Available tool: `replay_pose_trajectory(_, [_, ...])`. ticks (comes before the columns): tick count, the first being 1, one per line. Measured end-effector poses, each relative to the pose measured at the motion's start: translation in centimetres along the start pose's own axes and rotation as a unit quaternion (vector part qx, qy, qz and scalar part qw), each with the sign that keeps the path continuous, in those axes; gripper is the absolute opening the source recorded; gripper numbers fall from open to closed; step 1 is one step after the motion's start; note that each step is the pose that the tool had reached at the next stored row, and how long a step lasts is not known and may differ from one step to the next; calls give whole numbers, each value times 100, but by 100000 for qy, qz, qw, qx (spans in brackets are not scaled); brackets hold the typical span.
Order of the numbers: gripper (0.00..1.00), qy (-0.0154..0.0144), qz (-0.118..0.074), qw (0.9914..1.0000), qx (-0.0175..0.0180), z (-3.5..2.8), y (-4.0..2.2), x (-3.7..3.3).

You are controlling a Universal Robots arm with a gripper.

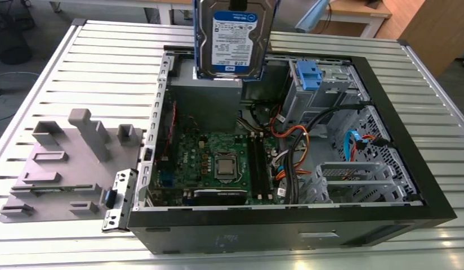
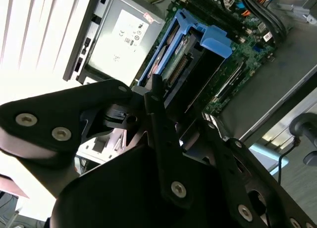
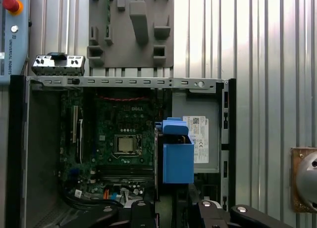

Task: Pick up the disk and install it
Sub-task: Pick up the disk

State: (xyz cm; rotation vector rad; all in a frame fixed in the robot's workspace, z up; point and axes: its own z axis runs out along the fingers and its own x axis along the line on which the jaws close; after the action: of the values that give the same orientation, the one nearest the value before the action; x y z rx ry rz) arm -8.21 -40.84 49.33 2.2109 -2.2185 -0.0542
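Pinching the one disk (image 1: 233, 39), the single claw (image 3: 171, 206) holds it upright above one open computer case (image 1: 292, 230).

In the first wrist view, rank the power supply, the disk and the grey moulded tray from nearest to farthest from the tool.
1. Held in the tool: the disk.
2. Inside the case, just beyond it: the power supply.
3. Outside the case, on the table: the grey moulded tray.

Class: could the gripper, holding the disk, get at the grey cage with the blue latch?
Likely yes: the case lies open, nothing covers the cage, and the gripper holds the disk above, nearby.
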Motion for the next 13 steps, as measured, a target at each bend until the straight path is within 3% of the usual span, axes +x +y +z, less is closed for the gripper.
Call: replay_pose_trajectory(13, [35,4,-32,100000,-5,-13,-437,-2])
